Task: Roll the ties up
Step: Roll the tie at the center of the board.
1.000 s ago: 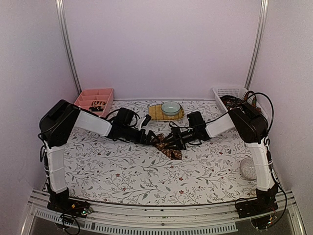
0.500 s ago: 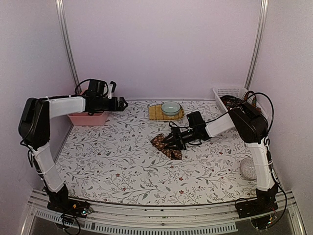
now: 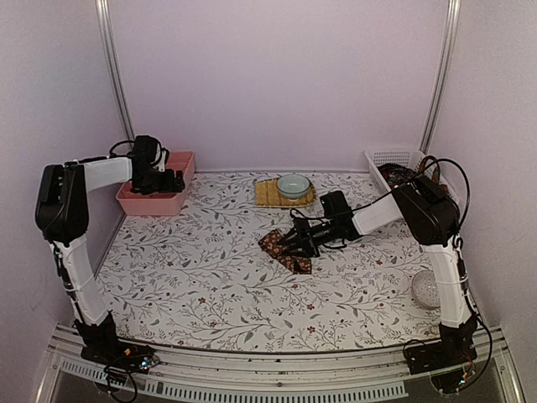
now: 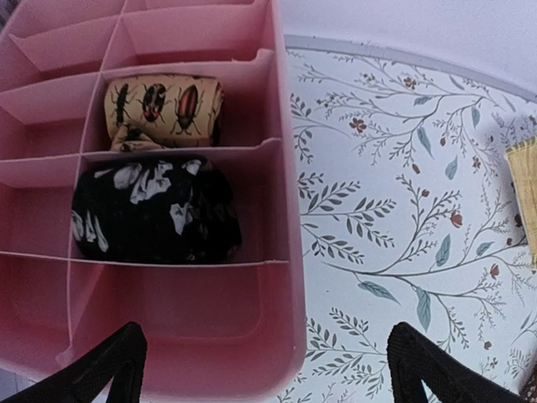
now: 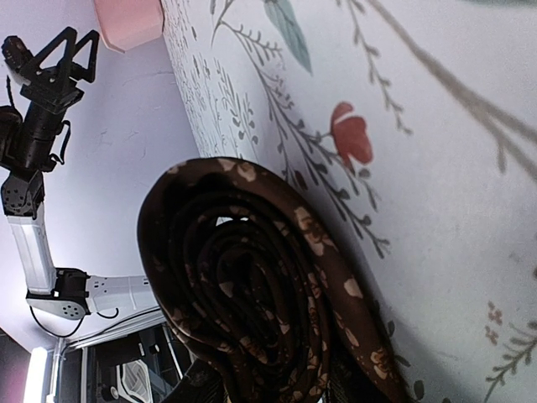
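Observation:
A dark brown speckled tie [image 3: 284, 248] lies at the middle of the table, its free end spread flat. My right gripper [image 3: 297, 239] is shut on its rolled part. In the right wrist view the roll [image 5: 252, 285] is a tight spiral standing on the cloth, with my right gripper [image 5: 273, 388] clamped on its lower part. My left gripper [image 3: 174, 180] hovers open over the near corner of the pink tray [image 3: 155, 201] at the back left. The left wrist view shows that left gripper [image 4: 268, 369] empty above the tray wall [image 4: 285, 210]. Two rolled ties, a beige beetle-print one [image 4: 164, 105] and a black-and-white one [image 4: 155, 210], sit in compartments.
A yellowish woven mat [image 3: 270, 195] with a pale bowl [image 3: 292, 185] lies at the back centre; its edge [image 4: 525, 193] shows in the left wrist view. A white basket [image 3: 394, 159] stands at the back right. A clear round dish rests beside the right arm.
My left arm has swung from the tie at the table's middle back and left to the pink tray, staying open. The right arm and the tie have not moved.

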Robot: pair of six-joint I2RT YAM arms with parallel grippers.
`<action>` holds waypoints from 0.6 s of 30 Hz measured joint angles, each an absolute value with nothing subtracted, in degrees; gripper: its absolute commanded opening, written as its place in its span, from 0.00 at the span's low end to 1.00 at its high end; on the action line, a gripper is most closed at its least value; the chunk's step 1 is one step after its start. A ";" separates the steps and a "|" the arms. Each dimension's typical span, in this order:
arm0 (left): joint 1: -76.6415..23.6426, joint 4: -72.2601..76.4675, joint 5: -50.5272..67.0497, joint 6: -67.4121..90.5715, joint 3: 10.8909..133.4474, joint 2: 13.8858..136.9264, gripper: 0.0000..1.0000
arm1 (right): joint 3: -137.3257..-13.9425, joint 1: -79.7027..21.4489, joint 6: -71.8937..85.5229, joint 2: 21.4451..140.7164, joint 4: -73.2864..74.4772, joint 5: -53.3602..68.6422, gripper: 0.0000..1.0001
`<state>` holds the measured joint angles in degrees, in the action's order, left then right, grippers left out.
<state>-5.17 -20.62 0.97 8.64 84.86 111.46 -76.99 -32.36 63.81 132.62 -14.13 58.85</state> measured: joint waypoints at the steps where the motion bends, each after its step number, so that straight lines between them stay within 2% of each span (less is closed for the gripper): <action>1: -5.17 -21.10 1.28 8.62 84.86 112.16 1.00 | -76.99 -32.36 63.77 132.62 -14.11 58.85 0.37; 12: -5.37 -15.03 7.66 8.10 79.77 113.75 1.00 | -77.32 -32.36 63.29 132.70 -13.45 58.87 0.37; 18: -7.66 -11.75 10.26 8.99 73.69 108.92 1.00 | -77.36 -32.36 63.05 132.70 -13.26 58.85 0.37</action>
<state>-7.66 -11.75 10.26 8.99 73.69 108.92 -77.36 -32.36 63.05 132.70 -13.26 58.85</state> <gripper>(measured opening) 0.998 0.372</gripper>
